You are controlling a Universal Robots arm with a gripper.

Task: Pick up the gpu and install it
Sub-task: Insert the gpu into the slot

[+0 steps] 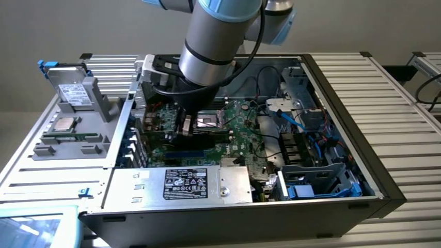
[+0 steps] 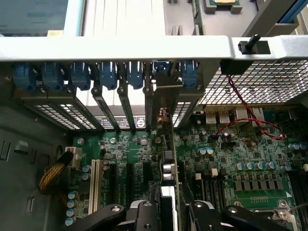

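In the exterior view, the grey-and-blue robot arm (image 1: 210, 41) hung down into the open grey metal computer case (image 1: 344, 72). Its black gripper (image 1: 181, 132) was low over the large green motherboard (image 1: 231, 132), just to the exterior view's left of the square silver processor socket (image 1: 206, 120). A silver power supply box with a black label (image 1: 183, 183) sat at the case's near edge.

In the wrist view, the two black fingers (image 2: 144, 216) were clamped on the gpu (image 2: 169, 166), a thin green card with a black shroud, seen edge-on and upright. It stood over the motherboard's expansion slots. Its silver bracket end met the rear slot openings beneath a row of blue plastic retaining clips (image 2: 79, 74). Whether it was fully seated could not be told.
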